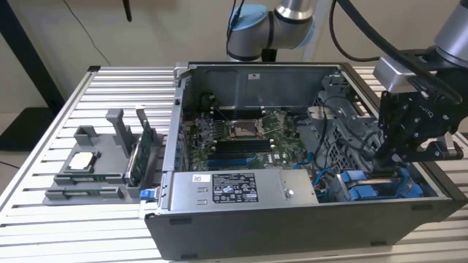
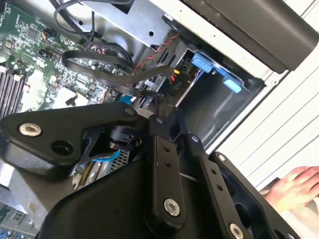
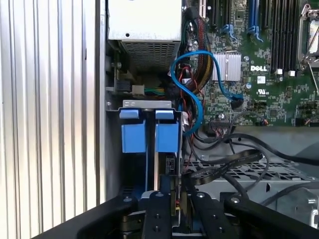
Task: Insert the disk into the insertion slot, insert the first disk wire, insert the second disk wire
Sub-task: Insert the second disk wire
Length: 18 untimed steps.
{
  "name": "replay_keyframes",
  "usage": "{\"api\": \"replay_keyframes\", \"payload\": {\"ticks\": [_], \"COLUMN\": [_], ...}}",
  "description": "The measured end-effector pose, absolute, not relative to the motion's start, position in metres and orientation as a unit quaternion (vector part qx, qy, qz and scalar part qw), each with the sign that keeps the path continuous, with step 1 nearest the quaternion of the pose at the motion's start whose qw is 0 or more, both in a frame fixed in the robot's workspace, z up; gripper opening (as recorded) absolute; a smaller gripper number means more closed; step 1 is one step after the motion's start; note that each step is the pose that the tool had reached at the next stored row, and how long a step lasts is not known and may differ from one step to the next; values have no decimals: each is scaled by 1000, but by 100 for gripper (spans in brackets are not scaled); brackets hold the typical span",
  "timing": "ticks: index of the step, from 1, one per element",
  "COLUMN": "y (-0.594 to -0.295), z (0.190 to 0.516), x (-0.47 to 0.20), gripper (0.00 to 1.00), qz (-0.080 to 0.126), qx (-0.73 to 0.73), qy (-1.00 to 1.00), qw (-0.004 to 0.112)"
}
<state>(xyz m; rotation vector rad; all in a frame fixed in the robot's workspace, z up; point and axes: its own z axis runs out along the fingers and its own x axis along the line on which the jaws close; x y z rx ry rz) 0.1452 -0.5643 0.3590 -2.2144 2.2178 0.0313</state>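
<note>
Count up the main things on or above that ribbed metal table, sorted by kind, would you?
Open computer case: 1
Grey parts holder beside the case: 1
Green circuit card standing in the holder: 1
Robot tool reaching down into the case: 1
Total: 4

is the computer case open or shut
Open: the computer case has no side panel, so the motherboard inside lies bare in the exterior view.
</note>
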Motion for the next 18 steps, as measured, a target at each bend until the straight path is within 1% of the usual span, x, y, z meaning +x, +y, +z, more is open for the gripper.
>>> {"api": "replay_keyframes", "payload": {"ticks": [11, 18], "y": [-564, -564], "z": [383, 385], "x": [145, 145], "gripper": [24, 24], "qz": [10, 10], "qx": [-707, -707], "qy": [708, 708], "qw": [4, 4]}}
